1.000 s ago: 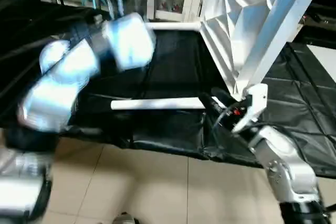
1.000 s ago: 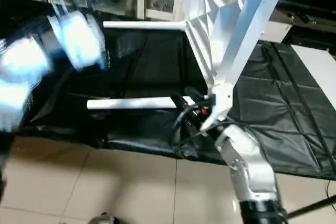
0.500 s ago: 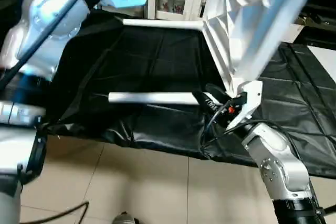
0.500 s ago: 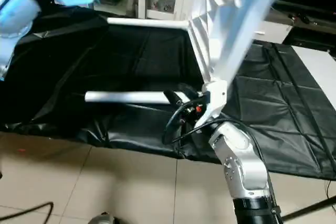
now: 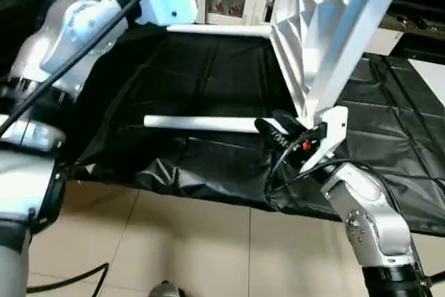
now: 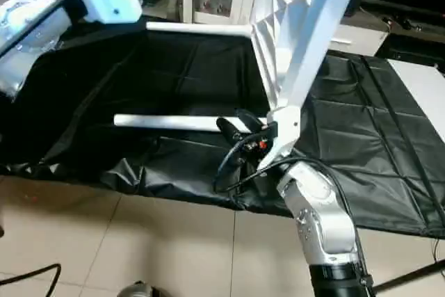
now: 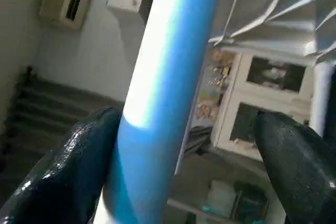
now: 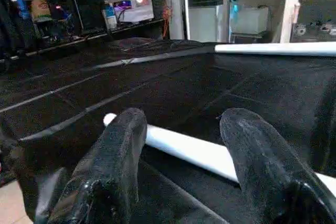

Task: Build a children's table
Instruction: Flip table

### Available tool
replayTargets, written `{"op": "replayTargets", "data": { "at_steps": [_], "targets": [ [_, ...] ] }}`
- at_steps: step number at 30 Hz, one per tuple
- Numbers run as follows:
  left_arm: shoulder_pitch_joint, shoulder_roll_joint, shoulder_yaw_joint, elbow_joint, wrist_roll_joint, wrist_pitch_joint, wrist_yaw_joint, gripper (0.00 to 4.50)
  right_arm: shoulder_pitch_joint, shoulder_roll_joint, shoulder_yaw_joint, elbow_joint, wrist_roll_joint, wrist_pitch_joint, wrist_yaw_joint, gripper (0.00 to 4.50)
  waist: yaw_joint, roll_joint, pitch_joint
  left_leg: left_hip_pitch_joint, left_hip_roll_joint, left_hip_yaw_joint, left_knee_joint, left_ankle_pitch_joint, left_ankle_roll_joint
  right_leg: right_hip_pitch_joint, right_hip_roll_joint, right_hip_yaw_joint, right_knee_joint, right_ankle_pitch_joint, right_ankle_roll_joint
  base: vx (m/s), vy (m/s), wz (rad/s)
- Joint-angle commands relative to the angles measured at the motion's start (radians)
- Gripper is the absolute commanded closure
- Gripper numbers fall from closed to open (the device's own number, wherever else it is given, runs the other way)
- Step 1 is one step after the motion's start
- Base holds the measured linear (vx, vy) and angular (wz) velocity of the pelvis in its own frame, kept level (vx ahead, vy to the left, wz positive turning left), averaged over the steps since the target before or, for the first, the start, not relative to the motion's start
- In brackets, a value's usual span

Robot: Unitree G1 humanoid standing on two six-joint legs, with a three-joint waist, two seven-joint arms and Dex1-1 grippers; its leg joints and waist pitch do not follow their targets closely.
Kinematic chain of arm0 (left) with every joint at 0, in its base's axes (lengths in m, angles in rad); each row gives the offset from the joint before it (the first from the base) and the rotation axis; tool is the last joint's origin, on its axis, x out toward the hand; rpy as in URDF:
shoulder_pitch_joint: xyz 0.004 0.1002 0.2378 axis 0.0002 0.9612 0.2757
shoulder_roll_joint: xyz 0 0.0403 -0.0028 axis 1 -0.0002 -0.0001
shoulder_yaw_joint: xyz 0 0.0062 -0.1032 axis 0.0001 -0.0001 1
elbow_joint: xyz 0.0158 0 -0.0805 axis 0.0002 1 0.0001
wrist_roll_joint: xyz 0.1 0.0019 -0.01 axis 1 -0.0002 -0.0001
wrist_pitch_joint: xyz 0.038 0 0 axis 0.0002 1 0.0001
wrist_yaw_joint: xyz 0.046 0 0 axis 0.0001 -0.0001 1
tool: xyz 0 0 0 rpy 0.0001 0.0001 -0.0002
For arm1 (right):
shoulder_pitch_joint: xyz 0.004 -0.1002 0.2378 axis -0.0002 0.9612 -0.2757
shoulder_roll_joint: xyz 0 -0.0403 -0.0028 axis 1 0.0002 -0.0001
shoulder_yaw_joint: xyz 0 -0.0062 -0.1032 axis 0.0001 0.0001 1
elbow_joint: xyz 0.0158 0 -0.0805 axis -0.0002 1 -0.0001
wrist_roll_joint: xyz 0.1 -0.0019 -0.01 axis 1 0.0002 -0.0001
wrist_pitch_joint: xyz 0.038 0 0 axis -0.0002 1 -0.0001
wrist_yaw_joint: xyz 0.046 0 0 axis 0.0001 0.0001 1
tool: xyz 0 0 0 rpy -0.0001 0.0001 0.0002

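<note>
The tabletop (image 5: 313, 39) stands on edge on the black-covered desk (image 5: 208, 81), its top leg (image 7: 157, 93) running across the wide-open left hand (image 7: 178, 150), one fingertip (image 7: 63, 171) touching, not clamped. The right hand (image 8: 184, 145), half open, is near the lower leg (image 5: 201, 124) without gripping.

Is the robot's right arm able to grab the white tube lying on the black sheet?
Probably yes: the right end effector is open, the white tube just beyond its fingers, nothing between.
</note>
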Motion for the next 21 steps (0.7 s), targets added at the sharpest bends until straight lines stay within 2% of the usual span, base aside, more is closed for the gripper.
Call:
{"op": "replayTargets", "data": {
  "at_steps": [1, 4, 5, 6, 10, 12, 15, 19, 20, 21],
  "targets": [
    [-0.034, -0.015, -0.016, 0.033, 0.019, 0.009, 0.030, 0.07, -0.003, -0.007, 0.000, -0.013, -0.004, -0.010, -0.006, 1.90, 0.001, 0.023, -0.068, 0.046, 0.063, -0.033, -0.081, -0.330, -0.095, 0.018, -0.082, 0.038, -0.065, -0.059, -0.161, 0.000, 0.000, 0.00],
    [-0.060, -0.028, -0.023, 0.080, 0.033, 0.018, 0.079, 0.07, -0.006, -0.006, 0.006, -0.015, -0.005, -0.011, -0.002, 1.90, 0.002, 0.022, -0.069, 0.045, 0.062, -0.033, -0.078, -0.307, -0.088, 0.020, -0.081, 0.037, -0.061, -0.017, -0.169, 0.000, 0.000, 0.00],
    [-0.074, -0.032, -0.029, 0.104, 0.044, 0.026, 0.108, 0.07, -0.006, -0.004, 0.008, -0.019, -0.004, -0.010, -0.001, 1.90, 0.002, 0.029, -0.070, 0.045, 0.061, -0.033, -0.078, -0.305, -0.088, 0.020, -0.079, 0.037, -0.060, -0.009, -0.168, 0.000, 0.000, 0.00],
    [-0.089, -0.036, -0.032, 0.128, 0.053, 0.025, 0.134, 0.07, -0.005, -0.002, 0.009, -0.025, -0.003, -0.012, 0.002, 1.90, 0.002, 0.023, -0.071, 0.043, 0.061, -0.034, -0.077, -0.288, -0.082, 0.025, -0.080, 0.036, -0.058, 0.016, -0.169, 0.000, 0.000, 0.00],
    [-0.128, -0.047, -0.035, 0.186, 0.069, 0.019, 0.193, 0.07, 0.009, 0.012, -0.001, -0.064, 0.044, -0.022, 0.036, 1.90, 0.004, 0.025, -0.072, 0.042, 0.060, -0.033, -0.073, -0.264, -0.063, 0.027, -0.080, 0.036, -0.056, 0.060, -0.175, 0.000, 0.000, 0.00],
    [-0.137, -0.051, -0.033, 0.199, 0.065, 0.017, 0.200, 0.07, 0.012, 0.013, -0.003, -0.071, 0.051, -0.027, 0.041, 1.90, 0.004, 0.030, -0.072, 0.043, 0.062, -0.034, -0.074, -0.265, -0.062, 0.027, -0.080, 0.036, -0.057, 0.067, -0.177, 0.000, 0.000, 0.00],
    [-0.145, -0.065, -0.020, 0.217, 0.035, 0.013, 0.186, 0.32, 0.016, 0.016, -0.007, -0.075, 0.049, -0.038, 0.037, 1.90, 0.005, 0.035, -0.071, 0.047, 0.063, -0.034, -0.076, -0.298, -0.074, 0.024, -0.079, 0.036, -0.059, 0.039, -0.187, 0.000, 0.000, 0.00],
    [-0.150, -0.073, -0.018, 0.232, 0.028, 0.008, 0.192, 0.52, 0.018, 0.017, -0.009, -0.075, 0.047, -0.041, 0.034, 1.90, 0.006, 0.033, -0.070, 0.046, 0.063, -0.034, -0.076, -0.317, -0.078, 0.024, -0.081, 0.037, -0.062, 0.018, -0.189, 0.000, 0.000, 0.00],
    [-0.151, -0.079, -0.016, 0.239, 0.021, 0.005, 0.193, 0.78, 0.018, 0.018, -0.010, -0.074, 0.046, -0.041, 0.034, 1.90, 0.006, 0.032, -0.070, 0.046, 0.063, -0.035, -0.077, -0.315, -0.077, 0.025, -0.081, 0.037, -0.061, 0.019, -0.189, 0.000, 0.000, 0.00],
    [-0.151, -0.079, -0.016, 0.239, 0.021, 0.005, 0.193, 0.78, 0.018, 0.018, -0.010, -0.074, 0.046, -0.041, 0.034, 1.90, 0.007, 0.032, -0.071, 0.045, 0.063, -0.035, -0.077, -0.308, -0.075, 0.026, -0.081, 0.036, -0.060, 0.025, -0.188, 0.000, 0.000, 0.00]
  ]
}}
